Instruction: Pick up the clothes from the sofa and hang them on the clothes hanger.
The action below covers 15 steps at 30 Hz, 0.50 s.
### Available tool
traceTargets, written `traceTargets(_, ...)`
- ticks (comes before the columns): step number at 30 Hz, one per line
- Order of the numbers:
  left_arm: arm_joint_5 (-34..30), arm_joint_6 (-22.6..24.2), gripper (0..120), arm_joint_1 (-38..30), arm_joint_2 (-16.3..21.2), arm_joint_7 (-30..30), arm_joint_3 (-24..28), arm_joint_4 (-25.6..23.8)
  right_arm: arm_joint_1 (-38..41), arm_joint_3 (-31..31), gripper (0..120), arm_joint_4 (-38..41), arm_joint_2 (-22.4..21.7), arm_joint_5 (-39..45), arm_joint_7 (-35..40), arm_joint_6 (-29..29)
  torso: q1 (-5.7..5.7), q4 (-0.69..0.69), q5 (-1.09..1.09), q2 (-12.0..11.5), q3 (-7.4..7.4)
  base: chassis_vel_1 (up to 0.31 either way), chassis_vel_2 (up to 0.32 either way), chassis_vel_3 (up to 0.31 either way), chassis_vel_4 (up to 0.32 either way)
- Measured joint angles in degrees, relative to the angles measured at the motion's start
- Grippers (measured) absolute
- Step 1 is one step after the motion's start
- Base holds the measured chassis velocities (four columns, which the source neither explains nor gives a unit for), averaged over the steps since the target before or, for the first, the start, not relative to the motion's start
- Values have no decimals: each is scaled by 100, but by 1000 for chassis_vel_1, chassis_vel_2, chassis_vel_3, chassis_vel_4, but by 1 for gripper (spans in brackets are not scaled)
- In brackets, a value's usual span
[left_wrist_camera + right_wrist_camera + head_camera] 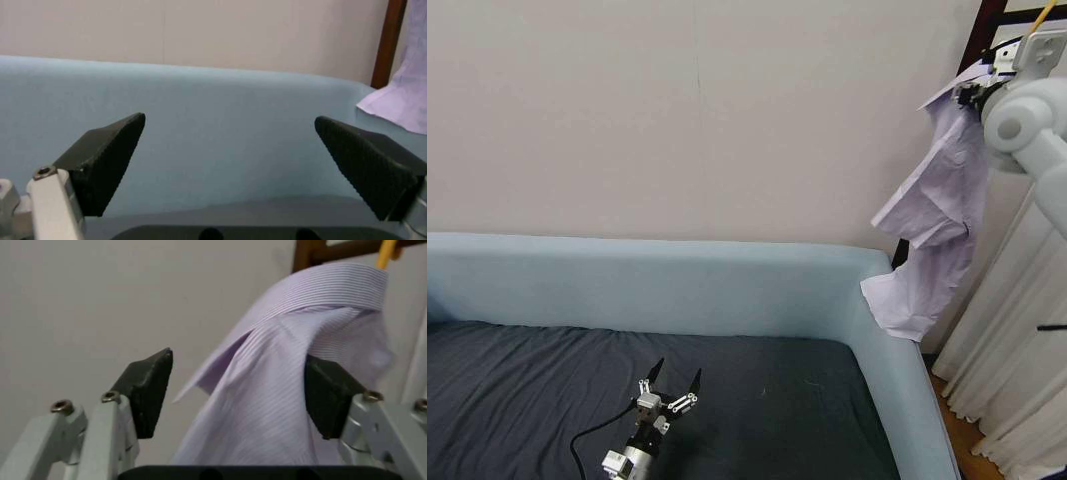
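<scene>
A pale lilac striped shirt (939,215) hangs at the upper right from a yellow hanger hook (1044,17) on a dark wooden rack (979,35), its tail draped over the sofa's arm. My right gripper (980,92) is raised at the shirt's collar. In the right wrist view that gripper (237,390) is open, and the collar (313,305) lies between and beyond its pads. My left gripper (669,386) is open low over the dark sofa seat (527,390). Seen from the left wrist, it (247,165) faces the light blue backrest (220,125) with nothing between its fingers.
The light blue sofa back (647,285) runs across the view, with its arm (902,390) on the right. White curtains (1017,350) hang at the far right beside the rack. A plain wall (677,110) stands behind the sofa.
</scene>
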Motion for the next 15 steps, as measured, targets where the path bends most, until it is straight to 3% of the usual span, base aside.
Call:
traceTargets(4, -372, -57, 100, 263, -76, 169, -280, -270, -1505, 700, 86, 944, -501, -555, -813, 1158, 0, -7, 7, 0, 0, 0, 0, 0, 0)
traceTargets(6, -426, -88, 100, 342, -111, 230, -377, -338, -1878, 881, 92, 1173, -534, -727, -869, 1422, 0, -7, 5, 0, 0, 0, 0, 0, 0)
traceTargets(8, -464, -159, 100, 529, -211, 350, -612, -511, -2512, 1251, 98, 1534, -409, -925, -878, 1682, 0, -7, 0, 1, -1, 0, 0, 0, 0)
traceTargets(11, -504, -254, 100, 792, -349, 434, -899, -760, -3352, 1647, 100, 1912, -74, -1253, -884, 1758, 0, 4, 2, 0, 1, 0, 0, 0, 0)
traceTargets(14, -596, -321, 100, 1051, -518, 492, -1175, -1112, -4575, 2224, 100, 2274, 374, -1958, -1102, 1975, 0, -2, 1, 0, 0, 0, 0, 0, 0)
traceTargets(15, -596, -321, 100, 1051, -518, 492, -1175, -1112, -4575, 2224, 100, 2274, 374, -1958, -1102, 1975, 0, -2, 1, 0, 0, 0, 0, 0, 0)
